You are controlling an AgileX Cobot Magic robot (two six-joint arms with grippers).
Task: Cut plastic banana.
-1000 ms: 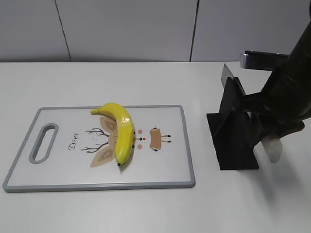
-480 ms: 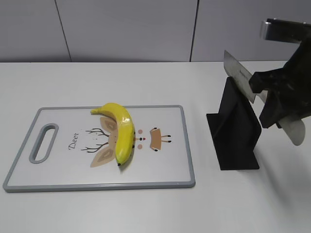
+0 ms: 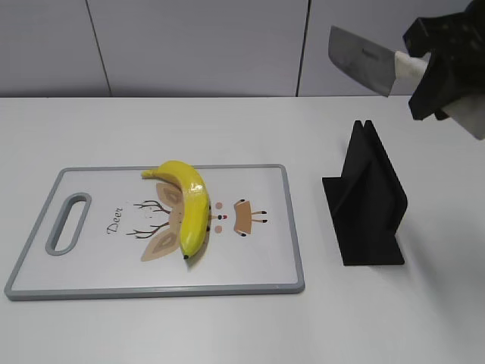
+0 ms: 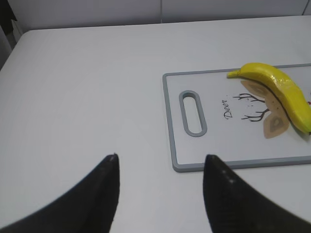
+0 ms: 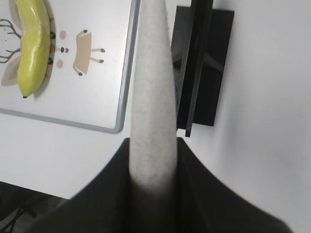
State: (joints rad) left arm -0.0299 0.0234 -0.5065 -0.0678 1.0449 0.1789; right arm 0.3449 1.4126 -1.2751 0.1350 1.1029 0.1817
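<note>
The plastic banana (image 3: 189, 205), glossy yellow and curved, lies on a white cutting board (image 3: 265, 265) with a grey rim and a deer drawing. It also shows in the left wrist view (image 4: 282, 92) and the right wrist view (image 5: 33, 48). My right gripper (image 3: 424, 72) is shut on the pale handle of a knife (image 3: 362, 59) and holds it high above the black knife stand (image 3: 367, 201), blade pointing left. The handle (image 5: 153, 97) runs down the middle of the right wrist view. My left gripper (image 4: 160, 162) is open and empty over the table, left of the board (image 4: 209, 165).
The black knife stand (image 5: 201, 68) stands empty on the white table right of the board. A grey panelled wall runs behind the table. The board has a handle slot (image 3: 68, 222) at its left end.
My right gripper has lifted the knife out of the stand and raised it up. The banana, board and left gripper have not moved.
</note>
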